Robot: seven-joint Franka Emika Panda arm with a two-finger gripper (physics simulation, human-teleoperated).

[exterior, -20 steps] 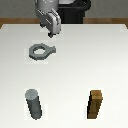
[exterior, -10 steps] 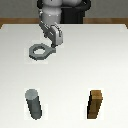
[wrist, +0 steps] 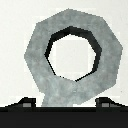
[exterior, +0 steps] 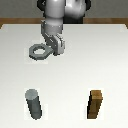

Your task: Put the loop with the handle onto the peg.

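Grey loop with the handle (exterior: 40, 51) flat on table, handle between spread fingers (exterior: 54, 47); nothing gripped

The flat grey ring with a stubby handle (wrist: 75, 55) looks like dull, speckled metal. The round grey peg (exterior: 34, 104) looks smooth and not shiny, and the brown square block (exterior: 95, 105) looks like wood. The white table (exterior: 100, 60) is plain and matt.
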